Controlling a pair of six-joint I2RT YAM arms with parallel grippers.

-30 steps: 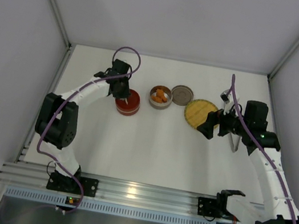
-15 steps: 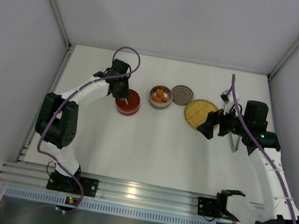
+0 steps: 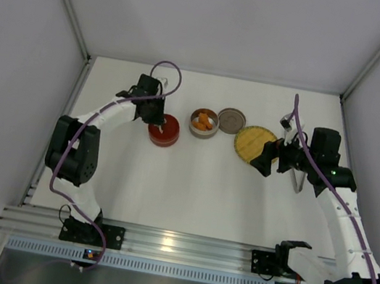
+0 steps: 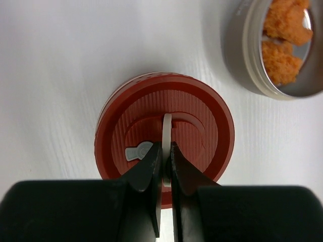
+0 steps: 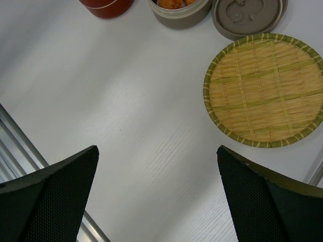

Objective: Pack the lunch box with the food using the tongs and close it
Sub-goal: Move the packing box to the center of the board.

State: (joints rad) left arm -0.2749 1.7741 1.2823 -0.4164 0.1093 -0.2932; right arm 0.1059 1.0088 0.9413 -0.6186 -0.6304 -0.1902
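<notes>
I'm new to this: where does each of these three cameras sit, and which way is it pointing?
Top external: fixed above and behind the arms, looking down at the table; both arms show whole.
Left wrist: on the left arm, looking straight down at the red container; the left gripper shows, pinching its white handle.
Right wrist: on the right arm, looking down at the woven plate; the open right gripper frames the bottom.
Shared: both wrist views catch the steel bowl holding orange food.

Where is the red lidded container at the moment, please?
In the top view the red lidded container sits left of centre, beside the open tin of orange food, with the left gripper shut on its lid's white handle.
</notes>
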